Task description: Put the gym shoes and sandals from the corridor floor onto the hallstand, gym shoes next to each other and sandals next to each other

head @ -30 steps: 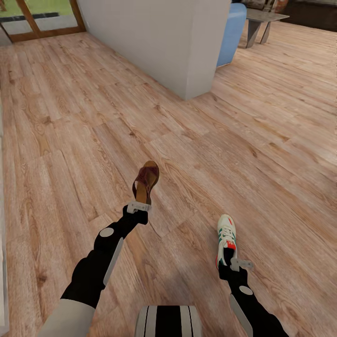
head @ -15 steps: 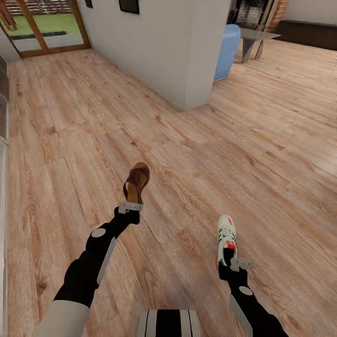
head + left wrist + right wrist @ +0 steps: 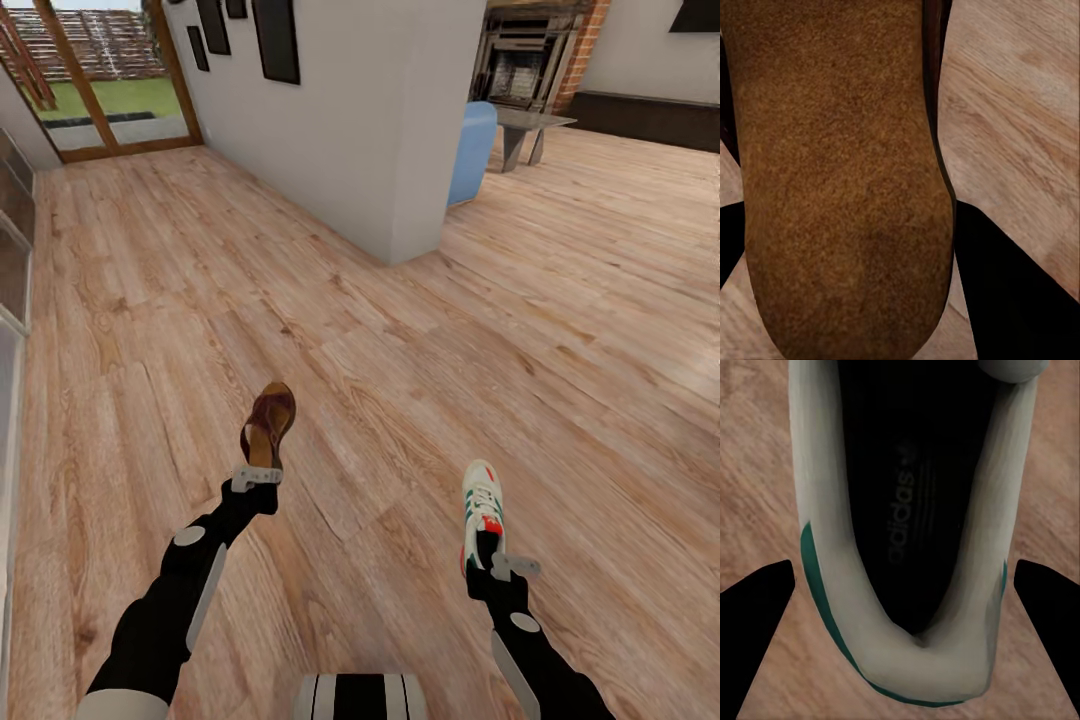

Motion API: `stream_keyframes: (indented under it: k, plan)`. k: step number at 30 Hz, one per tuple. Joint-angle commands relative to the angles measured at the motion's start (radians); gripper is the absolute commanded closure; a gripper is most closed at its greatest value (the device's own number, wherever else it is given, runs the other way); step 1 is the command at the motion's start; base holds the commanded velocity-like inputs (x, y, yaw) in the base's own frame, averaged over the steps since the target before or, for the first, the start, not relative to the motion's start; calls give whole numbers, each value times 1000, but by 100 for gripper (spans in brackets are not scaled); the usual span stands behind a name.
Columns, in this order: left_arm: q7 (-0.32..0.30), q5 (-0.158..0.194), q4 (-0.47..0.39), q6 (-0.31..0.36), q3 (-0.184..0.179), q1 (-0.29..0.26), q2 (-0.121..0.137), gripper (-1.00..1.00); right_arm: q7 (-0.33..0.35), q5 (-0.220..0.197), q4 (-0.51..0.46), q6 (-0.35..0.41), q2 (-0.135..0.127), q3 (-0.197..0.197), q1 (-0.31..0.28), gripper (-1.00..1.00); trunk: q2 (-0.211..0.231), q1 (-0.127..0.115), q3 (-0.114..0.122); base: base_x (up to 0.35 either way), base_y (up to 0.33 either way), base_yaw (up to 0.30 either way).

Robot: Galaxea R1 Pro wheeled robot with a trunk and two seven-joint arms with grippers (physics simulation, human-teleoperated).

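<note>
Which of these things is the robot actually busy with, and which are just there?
Part of the job:
sandal in left pincer
gym shoe in right pincer
corridor floor

Just there:
blue chair
grey table
wall pictures

A home — a corridor opening into a living room. Light wood-plank flooring point(image 3: 560, 330) runs throughout, and a white partition wall point(image 3: 350, 120) carries dark framed pictures point(image 3: 277, 38). Past its corner stand a blue armchair point(image 3: 470, 150), a low grey table point(image 3: 528, 128) and a brick fireplace point(image 3: 530, 50). At the far end, wood-framed glass doors point(image 3: 100, 80) look onto a lawn — a domestic setting throughout.
</note>
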Motion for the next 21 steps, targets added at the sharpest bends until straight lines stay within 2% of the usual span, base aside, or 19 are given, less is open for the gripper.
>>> stream_keyframes:
  k: [1,5,9,13,15,16,17,18,19,21]
  plan:
    - [-6,-10,0,3,5,15,-1,100,-9,-10,0,0,-2,11,0,100,0,-1,5,0,0,-2]
    - [21,-10,11,-48,7,74,-1,100,-9,16,1,-1,-3,22,1,100,1,-2,27,0,0,-1]
    - [112,-5,18,-123,8,158,-1,100,-9,70,11,-3,-8,25,21,100,2,-4,48,0,0,0]
    - [180,-1,60,-175,10,224,-1,100,-9,86,26,-26,-17,24,54,100,3,-6,70,0,0,0]
    - [204,1,165,-274,42,243,-2,100,-8,88,33,-132,-31,24,101,100,3,-7,81,0,0,0]
    - [211,0,289,-379,71,248,-3,100,-7,89,43,-232,-36,24,155,100,4,-7,86,0,0,0]
    - [213,-1,364,-437,80,249,-3,100,-6,89,66,-285,-37,24,179,100,4,-8,92,0,0,0]
    - [214,-2,428,-477,85,250,-2,100,-6,89,105,-347,-39,24,193,100,4,-8,97,0,0,0]
    - [215,0,504,-535,89,250,-3,100,-6,89,172,-445,-39,24,203,100,4,-9,103,0,0,0]
    - [215,0,543,-580,92,250,-6,100,-6,89,205,-501,-39,24,206,100,5,-10,114,0,0,0]
